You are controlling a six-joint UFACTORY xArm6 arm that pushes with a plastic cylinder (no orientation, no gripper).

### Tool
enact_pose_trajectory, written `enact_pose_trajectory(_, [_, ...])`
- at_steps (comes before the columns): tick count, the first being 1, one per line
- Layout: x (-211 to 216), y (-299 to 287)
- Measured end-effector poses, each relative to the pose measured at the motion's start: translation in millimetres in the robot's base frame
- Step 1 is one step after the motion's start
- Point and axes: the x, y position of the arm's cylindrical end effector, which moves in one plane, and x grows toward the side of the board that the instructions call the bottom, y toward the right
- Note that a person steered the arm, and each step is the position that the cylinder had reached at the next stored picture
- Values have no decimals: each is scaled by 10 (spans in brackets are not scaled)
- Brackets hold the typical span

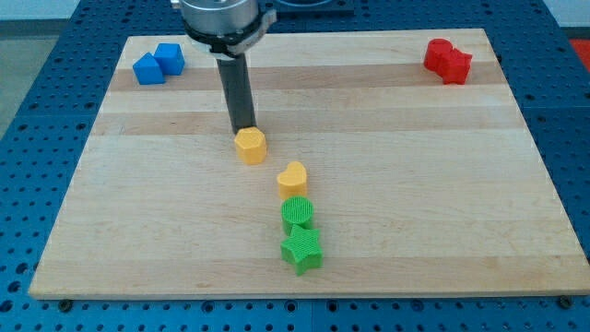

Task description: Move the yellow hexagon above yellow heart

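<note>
Pale wooden board point(442, 184) with visible plank grain, blue perforated metal surface point(37, 111) surrounding it, even light

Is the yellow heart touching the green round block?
Touching: the camera view shows the yellow heart pressed against the green round block, no board visible between them.
</note>
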Motion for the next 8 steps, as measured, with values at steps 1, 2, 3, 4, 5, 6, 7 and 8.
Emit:
enact_pose_trajectory(1, [64, 61])
enact_pose_trajectory(2, [93, 59])
enact_pose_trajectory(3, [-124, -105])
enact_pose_trajectory(4, [-44, -340])
enact_pose_trajectory(5, [232, -363])
enact_pose_trajectory(6, [524, -332])
enact_pose_trajectory(7, [626, -280])
enact_pose_trajectory(8, [609, -116])
